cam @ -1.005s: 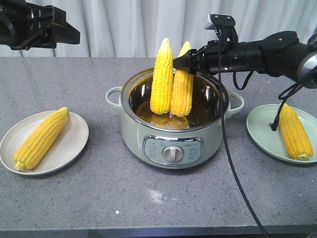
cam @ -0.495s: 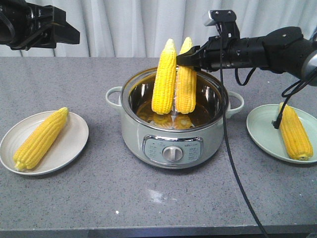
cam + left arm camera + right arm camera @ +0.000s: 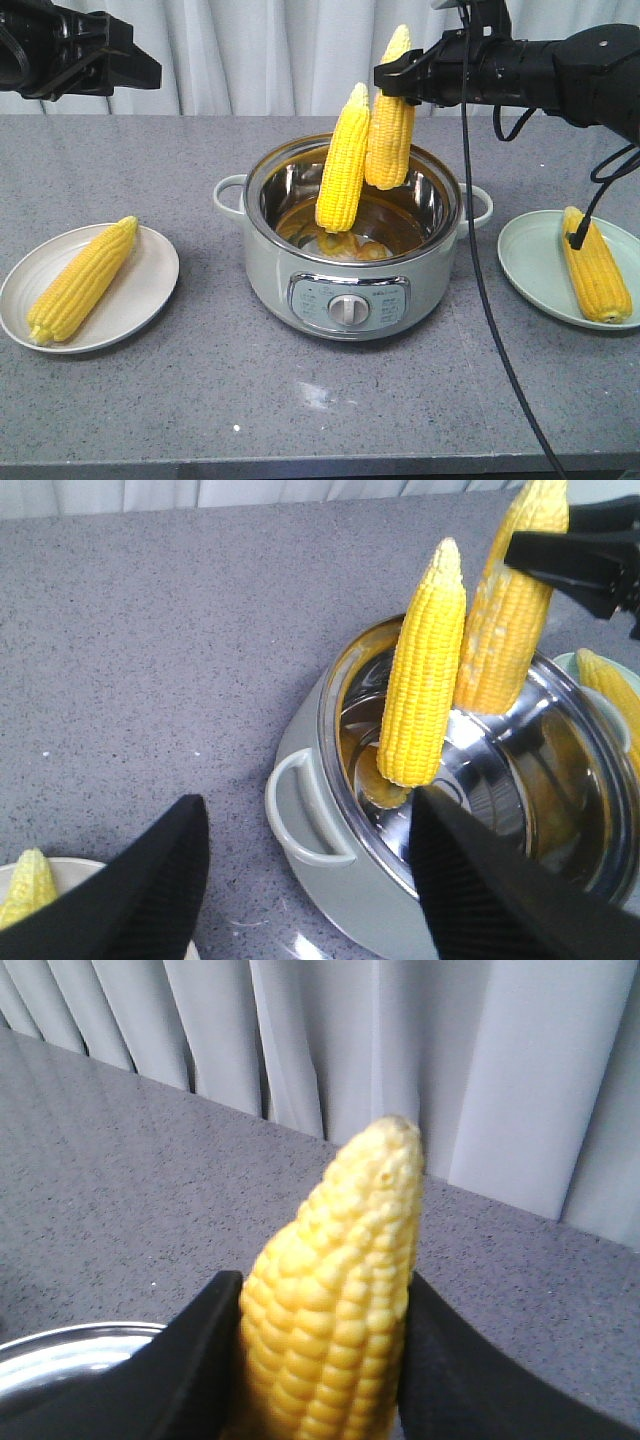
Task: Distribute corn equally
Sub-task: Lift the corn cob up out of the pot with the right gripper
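Nearest me, each plate carries one cob. The left plate (image 3: pixel 140 290) has the left cob (image 3: pixel 80 280). The right plate (image 3: pixel 530 265) has the right cob (image 3: pixel 595 265), its long axis running roughly front to back.

Between them sits the pot (image 3: pixel 350 290). A leaning cob (image 3: pixel 343 160) stands in it, tip up, and appears to touch the held cob (image 3: pixel 390 130).

My right gripper (image 3: pixel 325 1360) is clamped on the held cob near its tip, so it hangs upright above the pot. The right plate lies to its right and lower, so this arm is the nearer one. I judge the cob must swing right and be laid parallel beside the right cob.

My left gripper (image 3: pixel 307 800) is spread wide and empty, up at the far left.
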`<state>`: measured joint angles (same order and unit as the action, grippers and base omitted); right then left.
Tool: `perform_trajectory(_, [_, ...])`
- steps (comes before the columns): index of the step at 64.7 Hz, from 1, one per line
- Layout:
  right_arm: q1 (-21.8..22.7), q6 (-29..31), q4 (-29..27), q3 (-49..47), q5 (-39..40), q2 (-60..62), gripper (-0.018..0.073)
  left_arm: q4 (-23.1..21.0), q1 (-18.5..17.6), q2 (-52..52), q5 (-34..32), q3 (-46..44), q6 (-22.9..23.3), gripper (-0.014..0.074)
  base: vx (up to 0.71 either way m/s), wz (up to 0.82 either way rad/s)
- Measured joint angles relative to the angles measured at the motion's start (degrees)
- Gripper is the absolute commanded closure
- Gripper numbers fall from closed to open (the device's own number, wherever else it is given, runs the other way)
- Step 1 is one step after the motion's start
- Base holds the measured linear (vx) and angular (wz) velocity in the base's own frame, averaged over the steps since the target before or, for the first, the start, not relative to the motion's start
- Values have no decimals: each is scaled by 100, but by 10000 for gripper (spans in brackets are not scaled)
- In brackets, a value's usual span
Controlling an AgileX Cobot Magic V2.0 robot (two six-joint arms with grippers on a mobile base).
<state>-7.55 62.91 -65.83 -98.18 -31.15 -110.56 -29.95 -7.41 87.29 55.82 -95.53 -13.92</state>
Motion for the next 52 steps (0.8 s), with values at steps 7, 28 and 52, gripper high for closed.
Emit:
perform_trajectory(7, [0,12,-13,0,267,74,568,-41,-40,12,-33,0,-163,169,0,0])
perform_trajectory(28, [22,163,1,12,439,873,566,-1281,-47,396,-78,-2,-960,169,0,0])
perform_trajectory(52, [755,-20,112,-5,-195,3499,564,-2766,-414,695,-512,-622,-1917,167,0,0])
